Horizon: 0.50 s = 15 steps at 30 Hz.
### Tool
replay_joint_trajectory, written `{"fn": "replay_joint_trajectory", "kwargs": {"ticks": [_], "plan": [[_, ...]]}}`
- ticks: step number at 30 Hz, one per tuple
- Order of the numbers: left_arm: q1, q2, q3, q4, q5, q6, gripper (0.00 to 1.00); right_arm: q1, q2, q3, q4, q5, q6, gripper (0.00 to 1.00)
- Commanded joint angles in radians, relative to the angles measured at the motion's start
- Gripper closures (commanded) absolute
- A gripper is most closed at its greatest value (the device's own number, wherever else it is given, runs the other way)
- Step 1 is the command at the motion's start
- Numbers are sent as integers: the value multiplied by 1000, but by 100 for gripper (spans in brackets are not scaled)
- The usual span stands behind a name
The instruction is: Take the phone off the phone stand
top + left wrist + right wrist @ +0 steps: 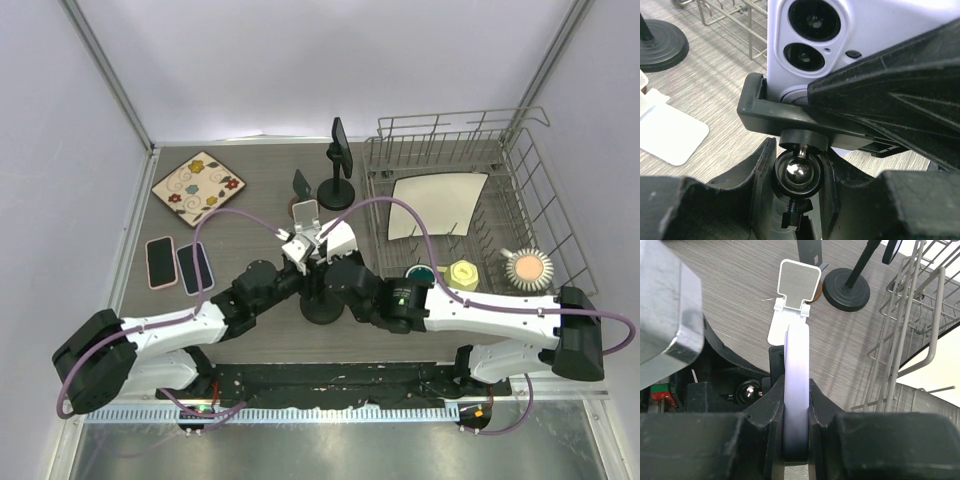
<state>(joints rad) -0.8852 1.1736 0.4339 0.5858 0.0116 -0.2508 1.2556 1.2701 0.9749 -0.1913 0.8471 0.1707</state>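
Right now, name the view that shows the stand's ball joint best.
Left wrist: the ball joint sits close and sharp under the cradle. Right wrist shows only a glimpse beside the phone. In top external it is hidden.

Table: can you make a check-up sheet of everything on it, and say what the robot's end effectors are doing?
Surface: grey table, no spills seen.
Job's things: phone sits upright in the stand, not out yet.
Clutter: plate, spare phones lying flat, white holder, second stand, rack at the right.
End effectors: left end effector closed on the stand's ball joint; right end effector closed on the phone's front and back.
Cables: purple cables loop over both arms.
Surroundings: white walls, metal frame.
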Motion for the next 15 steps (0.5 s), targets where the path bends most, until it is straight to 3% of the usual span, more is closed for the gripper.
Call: {"fn": "replay_joint_trajectory", "kwargs": {"ticks": [1, 9, 15], "plan": [[25, -70, -61, 22, -398, -15, 100, -27, -44, 45, -145, 256, 15, 99], [-41, -104, -133, 91, -483, -25, 100, -62, 15, 93, -135, 392, 46, 99], [-73, -74, -129, 108, -470, -27, 100, -81, 41, 90, -117, 400, 70, 99]]}}
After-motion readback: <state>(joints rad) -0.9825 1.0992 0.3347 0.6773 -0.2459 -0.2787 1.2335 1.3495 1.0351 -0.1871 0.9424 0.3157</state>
